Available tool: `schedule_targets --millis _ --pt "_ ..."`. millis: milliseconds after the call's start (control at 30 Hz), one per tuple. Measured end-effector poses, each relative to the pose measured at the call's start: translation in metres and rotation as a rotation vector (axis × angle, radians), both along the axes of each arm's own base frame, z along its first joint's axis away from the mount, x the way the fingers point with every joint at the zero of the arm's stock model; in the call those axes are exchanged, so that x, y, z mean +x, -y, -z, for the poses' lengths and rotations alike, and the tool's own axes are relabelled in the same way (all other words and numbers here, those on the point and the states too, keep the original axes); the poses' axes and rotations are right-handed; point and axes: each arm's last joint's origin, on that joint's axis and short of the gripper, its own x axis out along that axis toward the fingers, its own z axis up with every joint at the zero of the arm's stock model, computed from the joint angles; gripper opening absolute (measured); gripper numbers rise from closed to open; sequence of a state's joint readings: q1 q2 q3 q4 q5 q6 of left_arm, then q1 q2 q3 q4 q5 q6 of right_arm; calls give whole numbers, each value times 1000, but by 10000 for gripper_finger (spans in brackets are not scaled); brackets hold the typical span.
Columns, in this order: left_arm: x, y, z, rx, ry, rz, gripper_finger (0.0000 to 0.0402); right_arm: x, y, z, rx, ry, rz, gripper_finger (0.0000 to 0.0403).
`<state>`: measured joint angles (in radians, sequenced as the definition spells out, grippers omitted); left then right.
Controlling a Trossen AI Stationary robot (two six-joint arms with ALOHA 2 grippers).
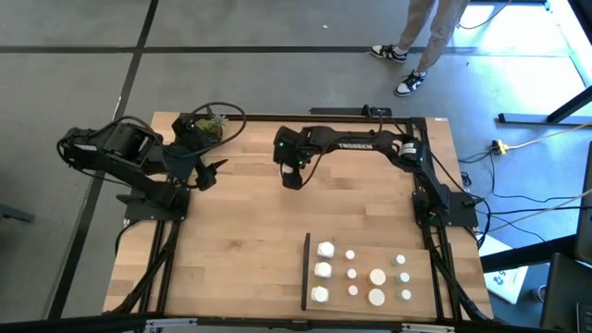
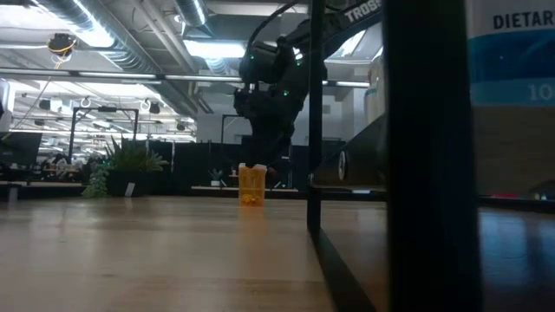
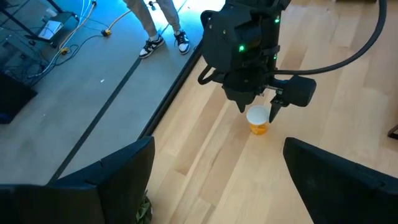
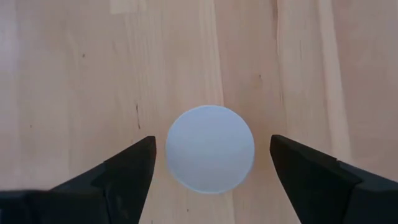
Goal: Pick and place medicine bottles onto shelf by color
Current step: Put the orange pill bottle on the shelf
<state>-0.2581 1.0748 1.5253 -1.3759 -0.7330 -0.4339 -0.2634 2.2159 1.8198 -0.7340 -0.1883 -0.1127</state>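
While the right end effector (image 4: 211,165) hangs over the far middle of the table (image 1: 240,240) with its fingers spread wide and holding nothing, the orange bottle (image 3: 258,121) stands upright on the wood directly beneath, centred in the gap. To grasp it well, I would lower straight down until the pads flank the body below the cap, then close evenly so it does not tip. It is a small translucent amber bottle with a round white cap; the left end effector (image 1: 205,173) waits open at the far left, and the shelf (image 1: 416,254) sits well apart.
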Motion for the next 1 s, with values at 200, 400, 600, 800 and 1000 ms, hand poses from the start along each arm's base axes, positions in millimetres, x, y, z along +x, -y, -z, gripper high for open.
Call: schedule_targets --millis 200,400,600,800,1000 --pt "0 0 0 0 0 0 350 1 0 5 -10 -3 -17 317" --pt "0 0 0 0 0 0 350 2 1 9 -9 -11 -19 307" --pt "0 0 0 0 0 0 351 4 1 11 -3 -4 -1 276" --pt "0 0 0 0 0 0 350 4 2 11 -13 -4 12 226" --pt "0 0 0 0 0 0 351 4 2 11 -29 -7 19 205"
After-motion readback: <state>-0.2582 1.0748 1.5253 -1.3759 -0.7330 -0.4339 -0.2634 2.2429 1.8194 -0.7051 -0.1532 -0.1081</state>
